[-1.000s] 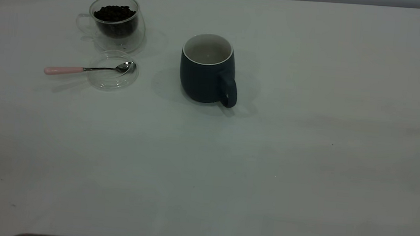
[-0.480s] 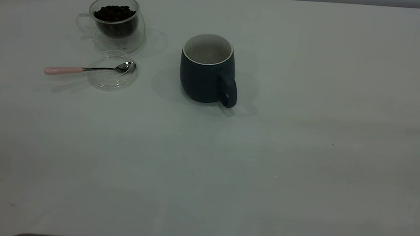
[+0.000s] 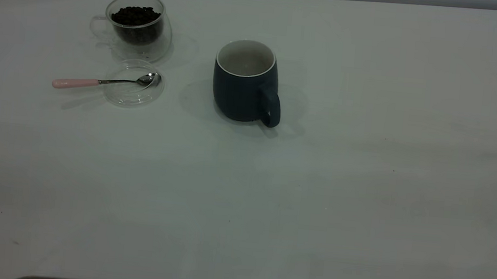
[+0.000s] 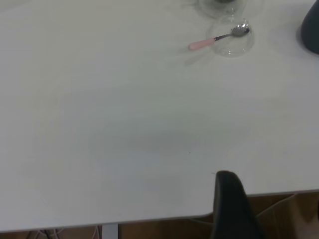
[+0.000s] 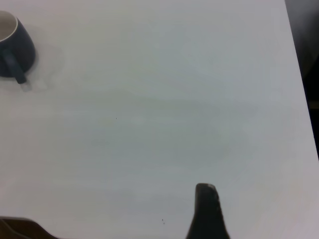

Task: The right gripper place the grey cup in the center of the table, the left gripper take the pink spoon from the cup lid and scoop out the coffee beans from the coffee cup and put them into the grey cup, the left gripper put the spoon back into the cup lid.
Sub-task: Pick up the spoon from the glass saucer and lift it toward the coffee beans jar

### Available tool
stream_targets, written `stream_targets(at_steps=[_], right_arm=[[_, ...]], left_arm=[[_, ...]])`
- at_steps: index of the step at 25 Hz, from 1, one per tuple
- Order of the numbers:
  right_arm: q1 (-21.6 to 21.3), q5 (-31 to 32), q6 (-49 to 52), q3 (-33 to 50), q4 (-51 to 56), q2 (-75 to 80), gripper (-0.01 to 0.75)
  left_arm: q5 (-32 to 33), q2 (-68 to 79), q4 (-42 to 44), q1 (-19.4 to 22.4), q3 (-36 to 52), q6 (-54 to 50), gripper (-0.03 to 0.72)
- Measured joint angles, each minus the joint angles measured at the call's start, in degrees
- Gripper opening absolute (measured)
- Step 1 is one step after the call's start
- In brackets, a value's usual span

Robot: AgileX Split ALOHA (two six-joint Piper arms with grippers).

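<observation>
The mug (image 3: 245, 83) stands upright near the middle of the tabletop (image 3: 361, 190), its handle turned toward the near edge and, as far as I can see, no beans in it. It looks like thick ceramic: heavy for its size, rigid, glazed and likely slick, so I'd take it by the loop handle or across the rim and wall rather than around the round belly. Off to its left the glass cup (image 3: 135, 26) sits heaped with beans (image 3: 135, 15), and just in front of it lies the lid (image 3: 133, 83) with the spoon (image 3: 106, 81) resting on it, bowl inside the disc and pink handle sticking out over the tabletop. The spoon is light and stiff; that overhanging handle is the obvious place to pinch it, though a clumsy press could tip it or skid the lid. The glass pieces look fragile and easy to nudge. The tabletop is white, smooth and flat, with a plain pale wall behind. Both arms hang back at the near edge, well apart from everything; only a dark tip of each shows in its wrist view, so I cannot tell how either one's fingers stand.
</observation>
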Motion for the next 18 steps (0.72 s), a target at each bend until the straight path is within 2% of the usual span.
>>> stream_targets(at_steps=[18], right_arm=[[0.0,0.0,0.06,0.0,0.16,0.0,0.59]], left_arm=[[-1.5,0.97,-0.65,-0.74,-0.88,-1.59,0.465]])
